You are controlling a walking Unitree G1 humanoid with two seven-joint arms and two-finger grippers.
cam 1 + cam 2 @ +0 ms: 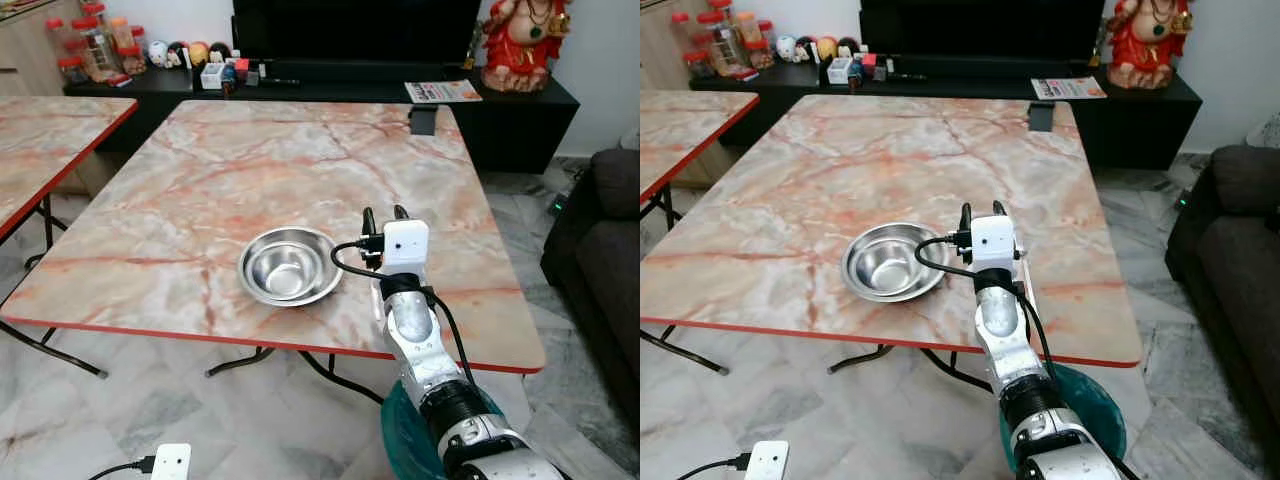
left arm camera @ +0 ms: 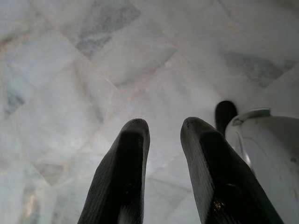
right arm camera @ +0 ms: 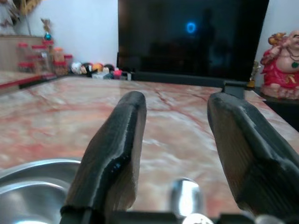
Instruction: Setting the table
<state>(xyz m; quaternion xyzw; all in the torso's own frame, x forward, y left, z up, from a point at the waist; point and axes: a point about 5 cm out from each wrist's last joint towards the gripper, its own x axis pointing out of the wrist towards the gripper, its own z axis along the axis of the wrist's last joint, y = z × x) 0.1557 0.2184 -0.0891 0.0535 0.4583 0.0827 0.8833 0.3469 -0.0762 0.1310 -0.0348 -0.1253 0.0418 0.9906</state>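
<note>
A steel bowl stands empty near the front edge of the marble table. Just right of the bowl my right gripper hovers low over the tabletop, open, its fingers pointing toward the far side. In the right wrist view a small shiny rounded metal piece, perhaps a spoon's end, lies low between the fingers, which do not touch it. The bowl's rim shows beside them. My left gripper hangs open over the floor.
A second marble table stands at the left. Behind the table is a black TV cabinet with jars, a magazine and a red statue. A dark sofa is at the right. A small black object sits at the table's far edge.
</note>
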